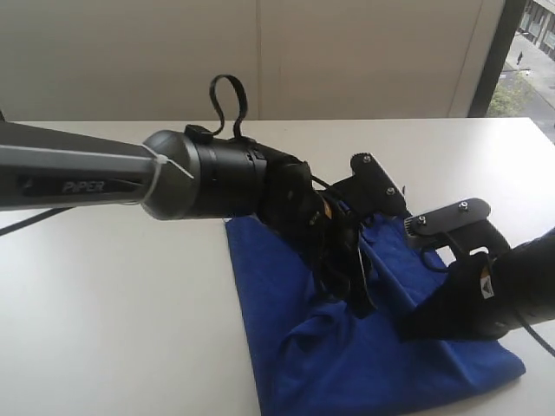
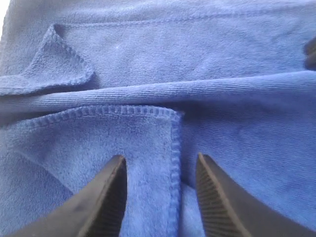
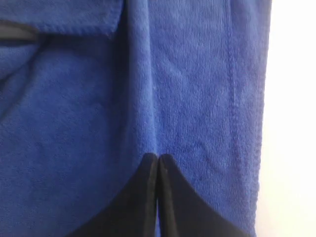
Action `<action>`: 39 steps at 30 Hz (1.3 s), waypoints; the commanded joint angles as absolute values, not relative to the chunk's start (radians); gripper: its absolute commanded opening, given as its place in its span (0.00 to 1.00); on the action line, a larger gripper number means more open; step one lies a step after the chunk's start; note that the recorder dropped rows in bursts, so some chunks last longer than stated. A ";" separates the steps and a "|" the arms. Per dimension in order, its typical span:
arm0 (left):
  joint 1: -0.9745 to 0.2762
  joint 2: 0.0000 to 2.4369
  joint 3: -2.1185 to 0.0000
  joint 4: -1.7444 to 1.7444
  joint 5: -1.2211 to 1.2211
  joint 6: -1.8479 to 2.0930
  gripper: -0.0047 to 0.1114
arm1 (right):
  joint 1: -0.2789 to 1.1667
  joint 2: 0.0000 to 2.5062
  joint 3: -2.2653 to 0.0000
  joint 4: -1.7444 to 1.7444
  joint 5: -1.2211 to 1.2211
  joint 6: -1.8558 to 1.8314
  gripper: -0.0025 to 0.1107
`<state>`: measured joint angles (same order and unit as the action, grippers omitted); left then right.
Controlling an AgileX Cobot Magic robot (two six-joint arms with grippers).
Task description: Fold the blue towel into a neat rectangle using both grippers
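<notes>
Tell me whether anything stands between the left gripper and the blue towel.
Nothing visible does. The left gripper hangs open directly over the blue towel, its jaws straddling a stitched hem with only cloth beneath. The right gripper, shut, sits at the towel as well.

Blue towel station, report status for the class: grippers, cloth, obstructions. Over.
Left gripper jaws open over a hemmed corner. Right gripper jaws shut at a crease. Blue towel rumpled, not yet neat. No obstruction seen.
</notes>
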<state>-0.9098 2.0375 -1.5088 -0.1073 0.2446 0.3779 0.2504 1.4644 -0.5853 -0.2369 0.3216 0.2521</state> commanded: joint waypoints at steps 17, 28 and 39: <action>-0.960 2.137 -1.542 -0.021 0.126 0.410 0.47 | 0.206 1.561 -0.569 -0.250 0.283 0.239 0.02; -0.965 2.153 -1.542 -0.021 0.079 0.450 0.47 | 0.206 1.561 -0.569 -0.252 0.283 0.239 0.02; -0.963 2.153 -1.531 -0.006 0.078 0.471 0.42 | 0.206 1.561 -0.569 -0.251 0.308 0.243 0.02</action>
